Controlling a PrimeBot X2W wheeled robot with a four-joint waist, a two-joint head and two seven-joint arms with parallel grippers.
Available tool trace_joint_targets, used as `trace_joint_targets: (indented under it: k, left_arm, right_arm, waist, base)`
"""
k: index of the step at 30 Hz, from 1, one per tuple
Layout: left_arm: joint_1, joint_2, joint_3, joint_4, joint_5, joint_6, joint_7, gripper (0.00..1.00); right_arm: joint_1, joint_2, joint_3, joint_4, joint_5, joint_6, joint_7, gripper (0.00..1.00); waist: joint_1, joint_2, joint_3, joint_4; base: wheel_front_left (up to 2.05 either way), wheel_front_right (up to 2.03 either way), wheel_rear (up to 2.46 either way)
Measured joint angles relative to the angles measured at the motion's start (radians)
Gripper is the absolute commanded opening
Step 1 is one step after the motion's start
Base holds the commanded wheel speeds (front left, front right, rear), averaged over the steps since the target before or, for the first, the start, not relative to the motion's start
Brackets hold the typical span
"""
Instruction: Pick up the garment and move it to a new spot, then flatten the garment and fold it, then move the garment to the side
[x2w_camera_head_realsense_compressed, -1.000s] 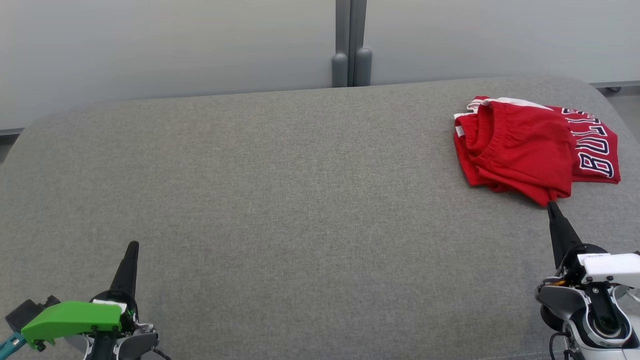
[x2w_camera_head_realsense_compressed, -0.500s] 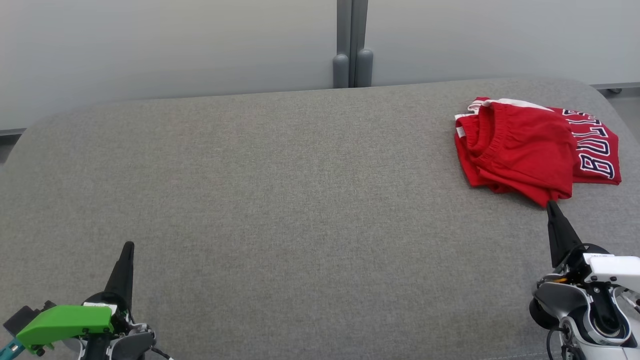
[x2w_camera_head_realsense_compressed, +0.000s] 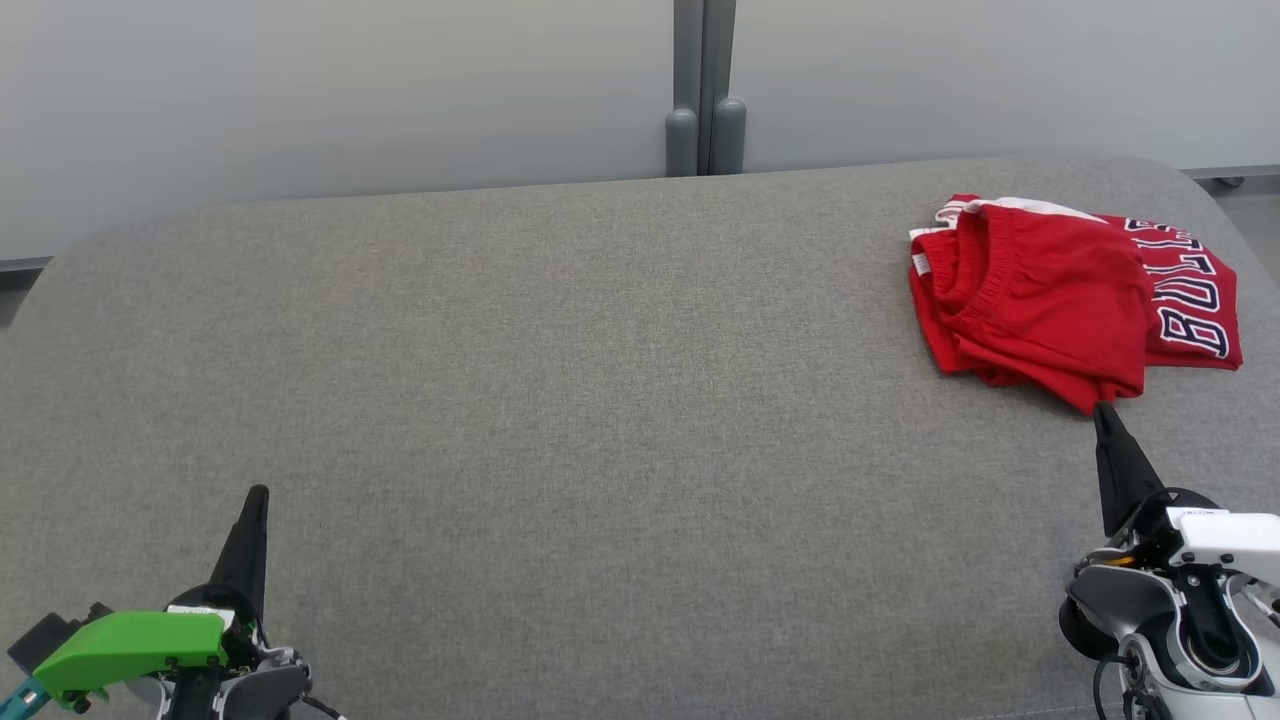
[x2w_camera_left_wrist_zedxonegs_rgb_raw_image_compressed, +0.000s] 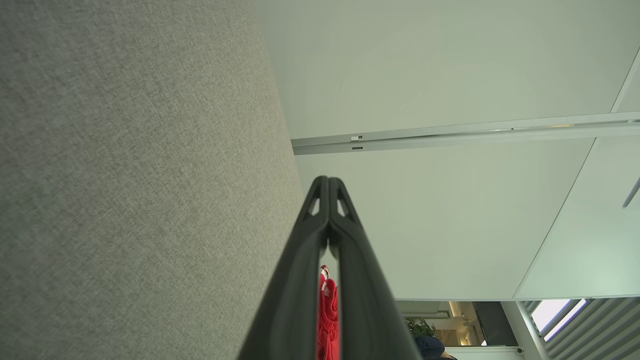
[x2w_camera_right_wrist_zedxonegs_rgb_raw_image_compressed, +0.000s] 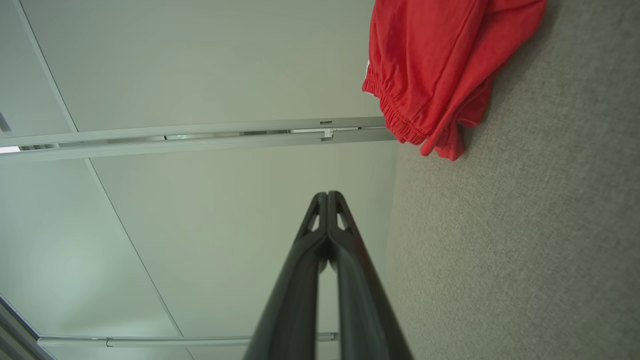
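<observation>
Left gripper: my left gripper (x2w_camera_head_realsense_compressed: 258, 492) is low at the left of the head view, its two long dark fingers pressed together into one point with nothing between them. It is above the wide grey woven-fabric surface (x2w_camera_head_realsense_compressed: 600, 400).
Right gripper: my right gripper (x2w_camera_head_realsense_compressed: 1100, 408) is low at the right, closed the same way and empty. In the right wrist view the tips (x2w_camera_right_wrist_zedxonegs_rgb_raw_image_compressed: 327, 194) meet with no gap.
Garment: the red cloth garment (x2w_camera_head_realsense_compressed: 1070, 295), folded into a rumpled stack with white-and-navy lettering along its right side, lies on the far right part of the grey surface.
Garment to right gripper: the stack's near corner lies just beyond my right fingertip. Whether they touch I cannot tell. In the right wrist view, the garment (x2w_camera_right_wrist_zedxonegs_rgb_raw_image_compressed: 440, 65) shows its gathered elastic hem up and to the right of the tips.
Garment to left gripper: well apart, across most of the surface. In the left wrist view a red sliver (x2w_camera_left_wrist_zedxonegs_rgb_raw_image_compressed: 327, 320) shows through the slot between my closed fingers.
Backdrop: pale wall panels (x2w_camera_head_realsense_compressed: 350, 90) joined by a grey post (x2w_camera_head_realsense_compressed: 703, 100) stand behind the surface.
</observation>
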Motion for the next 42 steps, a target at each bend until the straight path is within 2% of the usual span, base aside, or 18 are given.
trace_joint_targets:
  k: [42]
  left_arm:
    - [-0.012, -0.001, 0.002, 0.005, 0.0, -0.008, 0.0, 0.0]
  right_arm:
    - [-0.001, 0.002, -0.003, 0.01, 0.0, 0.0, 0.005, 0.0]
  waist:
    - [0.0, 0.0, 0.0, 0.0]
  base:
    - [0.0, 0.0, 0.0]
